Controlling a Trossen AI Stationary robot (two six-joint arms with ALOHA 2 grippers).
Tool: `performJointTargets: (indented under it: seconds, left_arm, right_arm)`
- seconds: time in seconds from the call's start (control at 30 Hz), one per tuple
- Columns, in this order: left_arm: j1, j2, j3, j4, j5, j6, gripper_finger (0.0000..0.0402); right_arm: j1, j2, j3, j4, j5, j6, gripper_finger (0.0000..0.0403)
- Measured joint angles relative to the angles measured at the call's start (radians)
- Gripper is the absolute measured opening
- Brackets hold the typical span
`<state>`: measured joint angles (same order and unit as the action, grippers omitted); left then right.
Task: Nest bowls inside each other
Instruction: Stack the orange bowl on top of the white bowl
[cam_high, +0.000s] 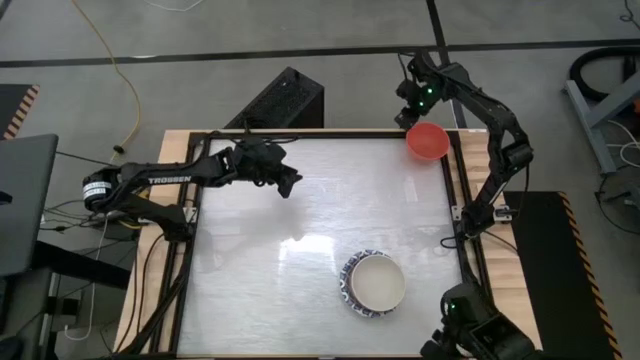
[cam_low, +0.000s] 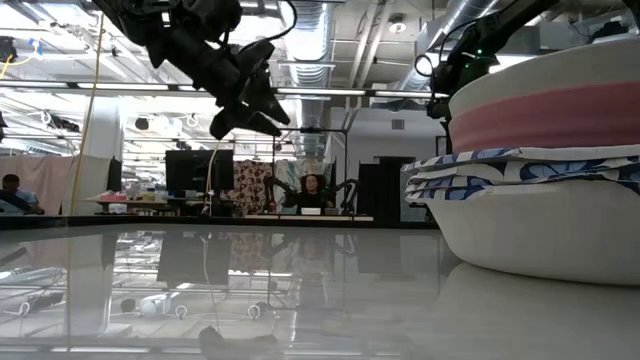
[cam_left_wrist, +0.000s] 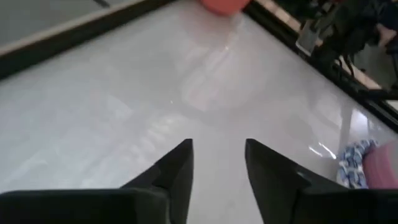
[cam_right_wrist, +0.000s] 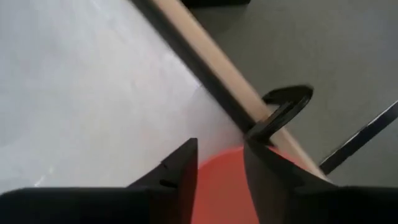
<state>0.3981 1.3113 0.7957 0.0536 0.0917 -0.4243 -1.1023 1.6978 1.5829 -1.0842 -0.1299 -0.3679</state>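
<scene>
Where the bowls are already nested, the stack (cam_high: 375, 283) stands on the near right part of the white table top (cam_high: 300, 220); from above only a cream-white inside and a blue patterned rim show, so the count of bowls cannot be read there; the low view, which cuts the stack (cam_low: 545, 170) off at its right edge, shows a cream bowl at the bottom, blue patterned rims above it, and a pink band topped by a pale rim. Apart from the stack, the red bowl (cam_high: 427, 141) sits at the far right corner, just inside the table frame (cam_high: 452, 160); the right wrist view shows only part of its rim (cam_right_wrist: 217, 186).

The right gripper (cam_high: 410, 105) hangs over the far edge just beside the red bowl; its fingers (cam_right_wrist: 177, 171) stand apart with the red rim showing between them, and whether they touch it cannot be told.

The left gripper (cam_high: 285, 180) hovers above the far left area, well apart from both; its fingers (cam_left_wrist: 177, 168) are parted and hold nothing; the red bowl (cam_left_wrist: 224, 5) is cut off there.
</scene>
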Motion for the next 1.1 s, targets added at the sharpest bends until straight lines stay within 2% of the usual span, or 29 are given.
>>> performJointTargets:
  seconds: [0.07,0.23,0.43,0.53,0.67,0.8,0.9,1.1]
  left_arm:
    - [0.0,0.0,-0.001,-0.022,0.01,-0.007,0.015]
    - [-0.003,0.0,-0.001,-0.047,0.015,-0.007,0.0176]
    - [-0.003,0.0,-0.001,-0.048,0.042,-0.014,0.0178]
    - [-0.003,0.0,-0.001,-0.048,0.097,-0.015,0.0178]
    - [-0.014,0.0,-0.001,-0.048,0.133,-0.011,0.0178]
    - [-0.021,0.0,-0.001,-0.048,0.144,-0.014,0.0178]
    - [-0.032,0.0,-0.001,-0.048,0.148,-0.016,0.0178]
    - [-0.052,0.0,-0.001,-0.048,0.149,-0.027,0.0178]
  right_arm:
    - [0.004,0.0,0.0,-0.04,0.016,0.004,0.0166]
    - [0.04,0.0,0.0,-0.154,0.2,0.058,0.02]
    - [0.084,0.001,0.0,-0.213,0.185,0.179,0.0209]
    - [0.109,0.001,0.0,-0.213,0.187,0.246,0.0208]
    - [0.142,0.001,0.0,-0.206,0.271,0.306,0.0208]
    - [0.159,0.001,-0.005,-0.193,0.292,0.33,0.0208]
    - [0.157,-0.006,-0.063,-0.15,0.293,0.345,0.0208]
    - [0.15,-0.085,-0.286,-0.005,0.291,0.351,0.0208]
